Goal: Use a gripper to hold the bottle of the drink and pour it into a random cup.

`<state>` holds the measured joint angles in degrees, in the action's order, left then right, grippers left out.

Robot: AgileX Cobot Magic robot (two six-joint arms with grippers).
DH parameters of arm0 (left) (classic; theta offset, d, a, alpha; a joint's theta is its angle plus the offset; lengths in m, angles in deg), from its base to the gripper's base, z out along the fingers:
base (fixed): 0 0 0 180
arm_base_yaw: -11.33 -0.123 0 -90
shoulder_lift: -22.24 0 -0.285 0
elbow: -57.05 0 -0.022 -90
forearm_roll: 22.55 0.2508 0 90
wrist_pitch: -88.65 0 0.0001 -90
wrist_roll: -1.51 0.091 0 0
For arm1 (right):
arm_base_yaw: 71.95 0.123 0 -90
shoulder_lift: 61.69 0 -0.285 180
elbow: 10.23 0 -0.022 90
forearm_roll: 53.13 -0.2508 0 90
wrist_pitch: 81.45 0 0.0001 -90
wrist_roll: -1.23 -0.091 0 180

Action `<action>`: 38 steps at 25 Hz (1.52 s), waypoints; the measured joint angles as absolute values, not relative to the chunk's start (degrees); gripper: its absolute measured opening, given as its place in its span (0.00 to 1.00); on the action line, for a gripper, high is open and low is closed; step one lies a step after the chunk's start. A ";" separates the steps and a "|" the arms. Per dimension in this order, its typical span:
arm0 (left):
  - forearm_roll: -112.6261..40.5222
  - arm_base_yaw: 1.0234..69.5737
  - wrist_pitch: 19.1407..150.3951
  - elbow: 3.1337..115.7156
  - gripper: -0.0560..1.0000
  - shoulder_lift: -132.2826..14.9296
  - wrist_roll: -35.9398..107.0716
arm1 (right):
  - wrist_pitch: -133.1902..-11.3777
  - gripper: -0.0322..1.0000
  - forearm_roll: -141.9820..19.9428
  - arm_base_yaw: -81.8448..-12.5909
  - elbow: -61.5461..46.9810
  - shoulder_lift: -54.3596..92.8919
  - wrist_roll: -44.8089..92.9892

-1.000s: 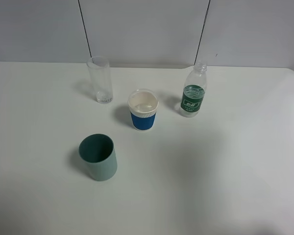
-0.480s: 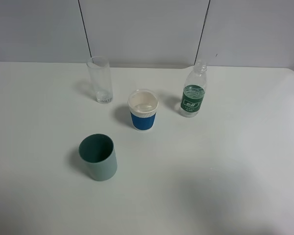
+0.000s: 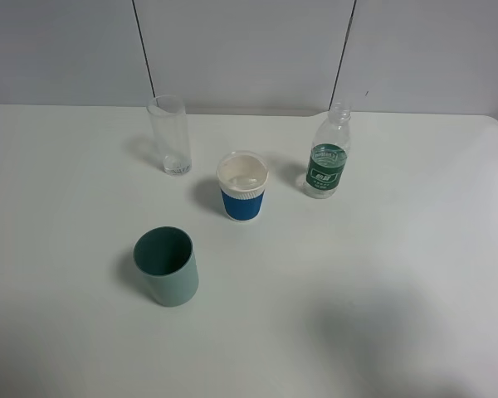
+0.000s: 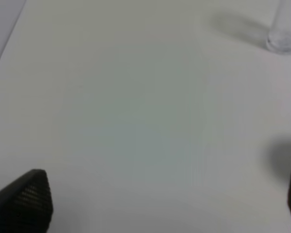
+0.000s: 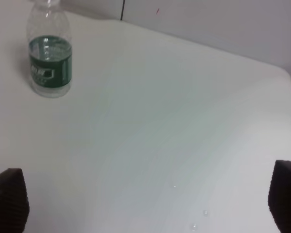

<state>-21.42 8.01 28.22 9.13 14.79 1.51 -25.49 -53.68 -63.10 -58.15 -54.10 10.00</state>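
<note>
The bottle of the drink (image 3: 327, 157) stands upright at the back right of the table, clear with a green label and no cap; it also shows in the right wrist view (image 5: 50, 60). The cup (image 3: 242, 186), white paper with a blue sleeve, stands upright to its left, near the table's middle. My right gripper (image 5: 146, 201) is open and empty, well short of the bottle, with only its two black fingertips (image 5: 8, 199) showing. My left gripper (image 4: 160, 199) is open and empty over bare table. Neither gripper shows in the exterior high view.
A tall clear glass (image 3: 170, 134) stands at the back left; its base shows in the left wrist view (image 4: 282, 34). A teal-green plastic cup (image 3: 166, 266) stands front left. The table (image 3: 382, 274) is white; a few water drops (image 5: 203, 212) lie near the right gripper.
A soft shadow on the table at the front right has grown darker. The bottle, cups and glass have not moved.
</note>
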 joint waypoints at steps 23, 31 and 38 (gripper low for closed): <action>-21.42 8.01 28.22 9.13 0.98 14.79 1.51 | -20.57 0.99 -54.79 -63.10 -59.43 -54.10 6.72; -21.42 8.01 28.22 9.13 0.98 14.79 1.51 | -20.57 0.99 -54.79 -63.10 -59.43 -54.10 6.72; -21.48 8.01 28.22 9.13 0.98 14.79 1.51 | -20.57 0.99 -54.79 -66.04 -59.43 -54.10 6.72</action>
<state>-21.48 8.01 28.22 9.13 14.79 1.51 -20.57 -54.79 -66.04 -59.43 -54.10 6.72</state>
